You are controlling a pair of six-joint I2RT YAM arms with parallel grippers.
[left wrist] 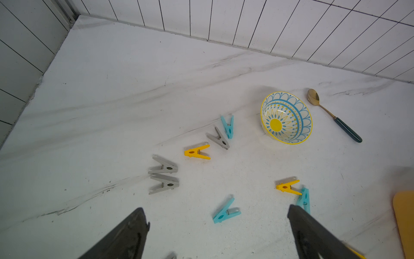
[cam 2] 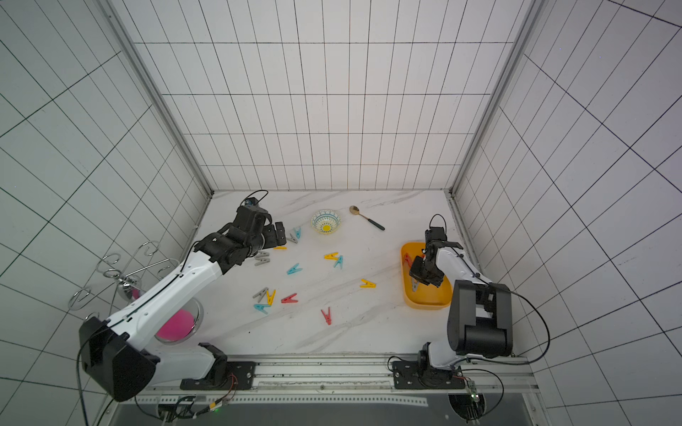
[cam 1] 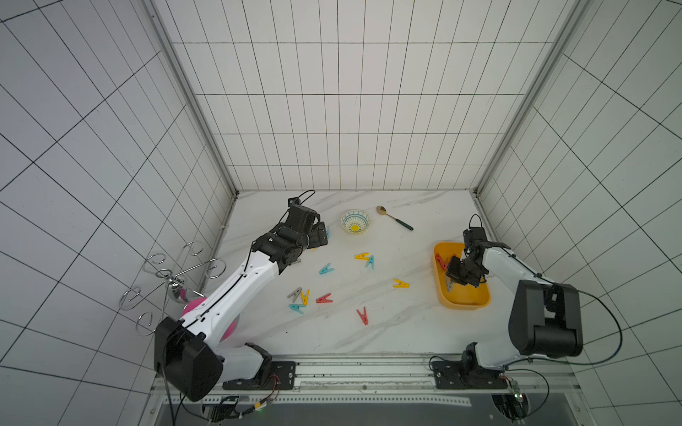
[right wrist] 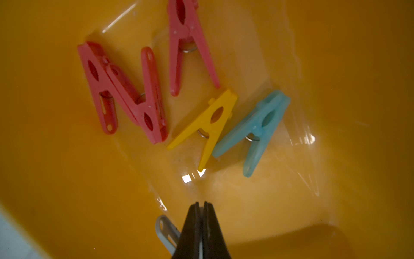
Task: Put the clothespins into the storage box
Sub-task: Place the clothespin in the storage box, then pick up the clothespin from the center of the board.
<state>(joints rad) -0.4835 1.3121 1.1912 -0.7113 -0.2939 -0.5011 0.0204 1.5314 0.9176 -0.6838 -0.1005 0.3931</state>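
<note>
The yellow storage box (cam 1: 465,301) (cam 2: 425,304) sits at the table's right. My right gripper (right wrist: 201,203) (cam 1: 452,281) hangs inside it, shut on a grey clothespin (right wrist: 165,229) that dangles from the fingertips. On the box floor (right wrist: 336,112) lie three red clothespins (right wrist: 125,94), a yellow one (right wrist: 210,125) and a teal one (right wrist: 257,132). My left gripper (left wrist: 216,208) (cam 1: 320,234) is open above the far left of the table, over a teal clothespin (left wrist: 225,212). Several more clothespins (cam 1: 324,298) are scattered on the marble.
A patterned bowl (cam 1: 355,221) and a gold spoon (cam 1: 395,218) lie near the back wall. A wire rack (cam 1: 173,273) and a pink-centred dish (cam 2: 177,324) stand at the left edge, partly under the left arm.
</note>
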